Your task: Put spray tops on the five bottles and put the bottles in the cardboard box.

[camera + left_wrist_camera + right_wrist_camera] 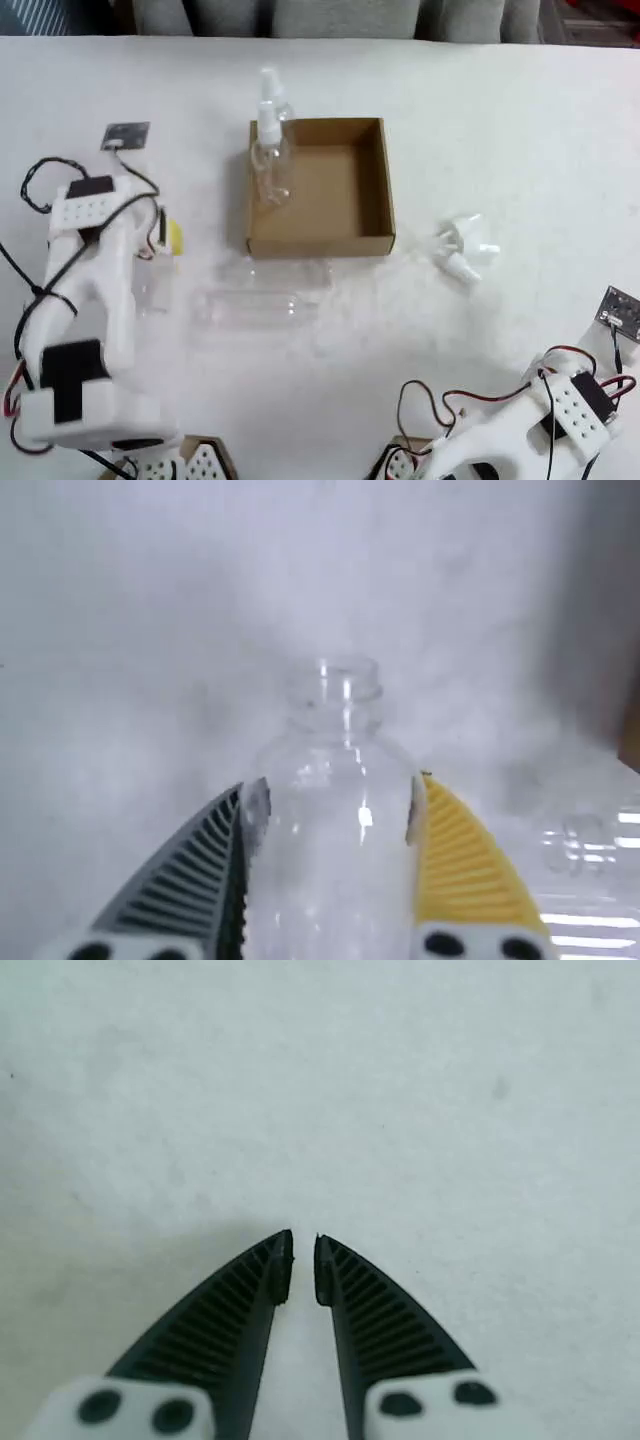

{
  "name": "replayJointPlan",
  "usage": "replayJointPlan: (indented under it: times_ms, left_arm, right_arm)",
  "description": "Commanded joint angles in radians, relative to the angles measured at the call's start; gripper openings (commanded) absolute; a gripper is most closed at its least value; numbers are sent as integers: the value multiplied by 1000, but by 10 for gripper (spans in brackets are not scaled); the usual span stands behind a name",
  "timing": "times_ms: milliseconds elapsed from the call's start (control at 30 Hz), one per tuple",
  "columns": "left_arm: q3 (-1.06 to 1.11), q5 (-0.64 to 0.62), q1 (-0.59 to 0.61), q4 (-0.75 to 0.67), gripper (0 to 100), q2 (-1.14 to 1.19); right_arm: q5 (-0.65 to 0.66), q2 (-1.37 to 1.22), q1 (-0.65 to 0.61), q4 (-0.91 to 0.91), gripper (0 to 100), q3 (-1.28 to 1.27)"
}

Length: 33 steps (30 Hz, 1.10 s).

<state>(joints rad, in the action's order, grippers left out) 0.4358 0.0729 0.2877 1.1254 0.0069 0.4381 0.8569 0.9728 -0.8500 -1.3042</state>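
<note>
My left gripper [330,798] is shut on a clear bottle [335,780] with an open neck and no spray top, its grey and yellow fingers [455,860] against the bottle's sides. From above, this gripper [158,255] and its bottle [150,288] are left of the cardboard box [370,180]. Two bottles with spray tops [270,160] stand at the box's back left corner. Two topless bottles [255,305] lie in front of the box. Loose spray tops [462,245] lie to its right. My right gripper [303,1258] is shut on nothing, just over bare table.
The right arm [565,405] sits folded at the near right corner, far from the box. A small dark camera board on the left arm shows at the back left and another [620,308], on the right arm, at the right edge. The lying bottles [590,880] are close beside my left gripper.
</note>
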Motion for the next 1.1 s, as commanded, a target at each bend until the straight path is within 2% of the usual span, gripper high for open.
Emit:
replayJointPlan:
  times_ms: [0,133,200,467,567,700,867,1067]
  left_arm:
    - [114,6,-47,-112,20,-133]
    - [207,6,-28,-218,20,-162]
    - [227,6,-12,-230,20,-177]
    - [247,15,-8,-272,20,-183]
    - [262,15,2,-284,20,-183]
    - [301,48,7,-321,20,-188]
    - [313,129,7,-319,20,-186]
    - [322,137,-5,-331,20,-183]
  right_arm:
    - [0,12,-48,21,18,12]
    - [-5,16,-206,18,18,31]
    - [-63,8,-268,-12,18,83]
    - [-311,8,-516,-380,63,517]
    - [-379,1,-621,-421,54,617]
    - [-448,-97,-682,-398,50,692]
    - [-523,-371,-766,-398,50,841]
    - [-597,-696,-782,-403,57,1089]
